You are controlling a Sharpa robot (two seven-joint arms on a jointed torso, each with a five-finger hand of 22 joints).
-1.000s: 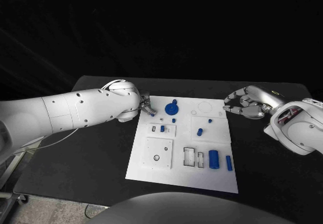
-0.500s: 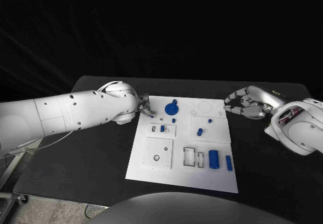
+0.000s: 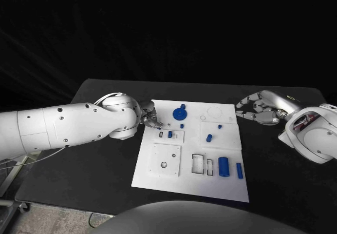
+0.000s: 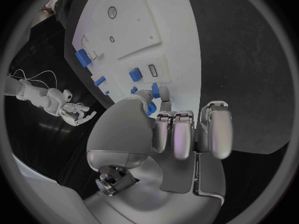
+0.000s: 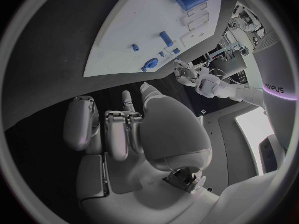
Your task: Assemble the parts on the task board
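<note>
The white task board [image 3: 184, 183] lies in the middle of the table. Toward its far end sits a blue gear-like disc [image 3: 179, 114], with small blue pegs [image 3: 182, 125] [image 3: 219, 126] and a short blue piece [image 3: 208, 138] nearer. A big blue cylinder [image 3: 223, 166] [image 4: 82, 58] and a slim blue rod [image 3: 238, 170] lie at the near right. My left hand [image 3: 150, 120] [image 4: 171, 129] hovers at the board's left edge beside the disc, fingers curled in, a small blue piece held between them. My right hand [image 3: 257, 111] [image 5: 124, 129] hangs off the board's far right corner, fingers curled, holding nothing.
The board has a raised square plate [image 3: 165, 159] with holes at the near left and two narrow slots [image 3: 198, 164] beside the cylinder. Black table [image 3: 91, 165] runs wide on both sides of the board. My left forearm [image 3: 63, 126] lies over the table's left part.
My left hand has slid a little nearer along the board's left edge, and it has risen a little. The right hand has barely moved.
</note>
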